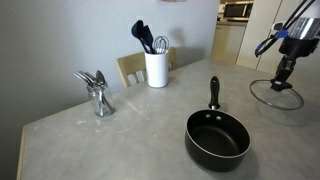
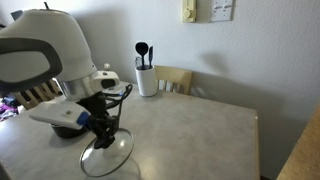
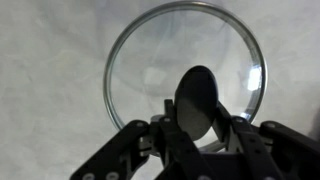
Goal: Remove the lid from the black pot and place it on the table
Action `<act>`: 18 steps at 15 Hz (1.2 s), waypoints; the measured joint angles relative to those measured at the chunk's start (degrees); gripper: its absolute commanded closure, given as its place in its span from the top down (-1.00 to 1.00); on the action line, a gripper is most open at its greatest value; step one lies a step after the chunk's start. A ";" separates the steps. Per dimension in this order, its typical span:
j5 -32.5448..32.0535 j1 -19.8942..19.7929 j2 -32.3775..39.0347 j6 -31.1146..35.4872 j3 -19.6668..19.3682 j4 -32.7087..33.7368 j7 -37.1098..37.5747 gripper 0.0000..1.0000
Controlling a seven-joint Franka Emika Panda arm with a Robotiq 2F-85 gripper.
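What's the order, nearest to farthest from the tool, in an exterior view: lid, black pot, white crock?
In an exterior view, from the tool:
1. lid, right under it, at the right.
2. black pot, front centre.
3. white crock, back, farther left.

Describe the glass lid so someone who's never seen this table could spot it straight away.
On the large light grey tabletop, go past the shallow black saucepan to the end where the robot's gripper hangs. Right under it is the round clear glass lid with a thin metal rim. It's the only see-through lid; the saucepan and white utensil crock are opaque.
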 measured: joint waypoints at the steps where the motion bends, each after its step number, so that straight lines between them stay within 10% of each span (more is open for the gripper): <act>1: 2.41 -0.19 1.66 1.40 0.10 0.01 -0.85 -0.72; 9: 11.20 -4.93 10.93 4.54 4.99 2.04 -3.83 -0.72; 11: 11.20 -5.94 11.29 4.54 6.07 2.61 -3.78 0.30; 18: 10.98 -6.44 7.99 1.10 10.06 2.91 -3.68 1.00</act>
